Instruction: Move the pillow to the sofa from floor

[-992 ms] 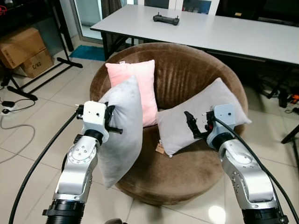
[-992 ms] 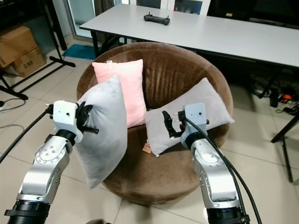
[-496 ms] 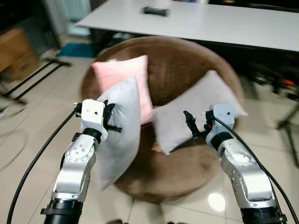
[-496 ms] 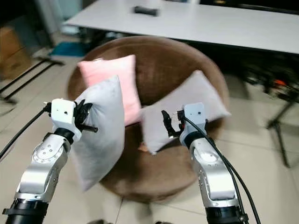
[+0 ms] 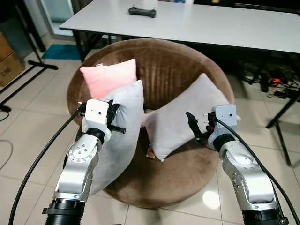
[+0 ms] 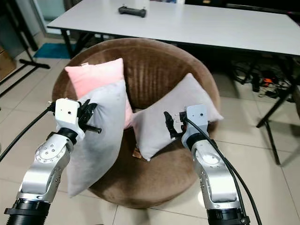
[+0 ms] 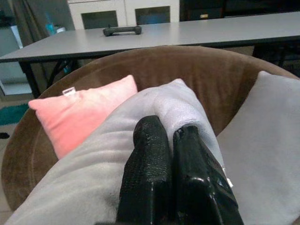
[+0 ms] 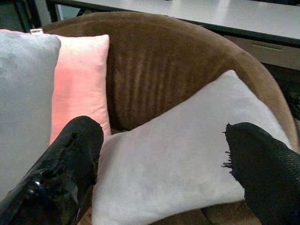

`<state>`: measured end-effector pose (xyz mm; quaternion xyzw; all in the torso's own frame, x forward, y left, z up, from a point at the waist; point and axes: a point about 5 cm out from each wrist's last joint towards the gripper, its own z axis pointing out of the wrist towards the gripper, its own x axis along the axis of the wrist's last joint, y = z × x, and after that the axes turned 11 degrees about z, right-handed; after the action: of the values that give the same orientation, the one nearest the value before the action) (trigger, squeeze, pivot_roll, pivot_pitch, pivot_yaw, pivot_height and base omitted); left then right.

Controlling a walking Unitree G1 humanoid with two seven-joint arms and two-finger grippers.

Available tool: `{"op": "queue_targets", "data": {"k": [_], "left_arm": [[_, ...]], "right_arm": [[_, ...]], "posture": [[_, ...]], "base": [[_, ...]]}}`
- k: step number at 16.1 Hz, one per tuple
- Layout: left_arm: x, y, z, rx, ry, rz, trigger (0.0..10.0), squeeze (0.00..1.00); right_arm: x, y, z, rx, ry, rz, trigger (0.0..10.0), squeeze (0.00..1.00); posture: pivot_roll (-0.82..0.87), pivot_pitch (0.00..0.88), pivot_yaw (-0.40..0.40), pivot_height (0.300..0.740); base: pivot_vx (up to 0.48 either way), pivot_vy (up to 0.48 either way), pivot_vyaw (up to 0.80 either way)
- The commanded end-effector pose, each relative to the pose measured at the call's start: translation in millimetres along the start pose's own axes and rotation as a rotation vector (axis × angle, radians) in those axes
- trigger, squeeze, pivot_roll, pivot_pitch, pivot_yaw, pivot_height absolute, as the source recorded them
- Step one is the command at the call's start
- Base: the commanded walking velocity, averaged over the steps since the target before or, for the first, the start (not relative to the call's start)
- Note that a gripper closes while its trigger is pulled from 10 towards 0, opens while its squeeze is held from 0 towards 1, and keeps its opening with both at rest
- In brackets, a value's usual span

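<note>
Left gripper (image 5: 114,123), fingers clenched on the upper corner of a soft grey fabric pillow (image 5: 119,136) hanging over the round brown plush sofa (image 5: 183,75) rim; likely light, limp, best pinched at a corner. Right gripper (image 5: 197,127) spread wide, empty, before a second grey pillow (image 5: 176,119). Pink pillow (image 5: 105,77) partly hidden behind.

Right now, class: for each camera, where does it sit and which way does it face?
Left and right eye views: on the head, looking down at the brown sofa; both silver arms show.
Left wrist view: along the left claw, shut on the grey pillow.
Right wrist view: along the open right claw, facing the second grey pillow.
All views share the pink pillow.
</note>
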<state>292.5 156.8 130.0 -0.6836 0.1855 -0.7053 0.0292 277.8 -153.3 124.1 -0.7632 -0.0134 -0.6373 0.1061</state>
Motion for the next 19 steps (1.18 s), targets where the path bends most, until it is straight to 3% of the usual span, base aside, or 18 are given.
{"op": "queue_targets", "data": {"k": [1, 3, 9, 12, 17, 19], "left_arm": [[10, -4.1, -0.1, 0.012, 0.053, 0.007, 10.0, 0.0], [11, -4.0, -0.9, 0.008, 0.055, 0.005, 10.0, 0.0], [11, 0.0, -1.9, -0.02, 0.063, -0.011, 10.0, 0.0], [12, 9.4, -1.3, -0.109, 0.075, 0.024, 10.0, 0.0], [16, 20.3, -3.6, -0.266, 0.114, -0.003, 10.0, 0.0], [29, 28.8, -2.2, -0.425, 0.171, -0.071, 10.0, 0.0]], "right_arm": [[3, 0.2, 1.0, 0.003, 0.015, 0.0, 10.0, 0.0], [-2, 0.8, 0.0, -0.007, -0.019, 0.014, 10.0, 0.0], [0, 2.2, -1.5, -0.015, 0.002, -0.006, 10.0, 0.0], [2, 6.3, -0.8, -0.022, 0.007, -0.013, 10.0, 0.0], [7, 14.8, -2.0, -0.033, 0.021, -0.027, 10.0, 0.0], [12, 17.2, -4.9, 0.023, 0.02, -0.056, 10.0, 0.0]], "posture": [[0.01, 0.0, 0.006, 0.74], [0.01, 0.0, 0.008, 0.74], [0.01, 0.0, 0.007, 0.74], [0.01, 0.0, 0.007, 0.74], [0.01, 0.0, 0.007, 0.74], [0.01, 0.0, 0.006, 0.74]], "base": [[0.289, 0.0, 0.0], [0.307, 0.0, -0.8], [0.254, 0.0, 0.0], [0.0, 0.0, 0.0], [0.0, 0.0, 0.0], [0.0, 0.0, 0.0]]}}
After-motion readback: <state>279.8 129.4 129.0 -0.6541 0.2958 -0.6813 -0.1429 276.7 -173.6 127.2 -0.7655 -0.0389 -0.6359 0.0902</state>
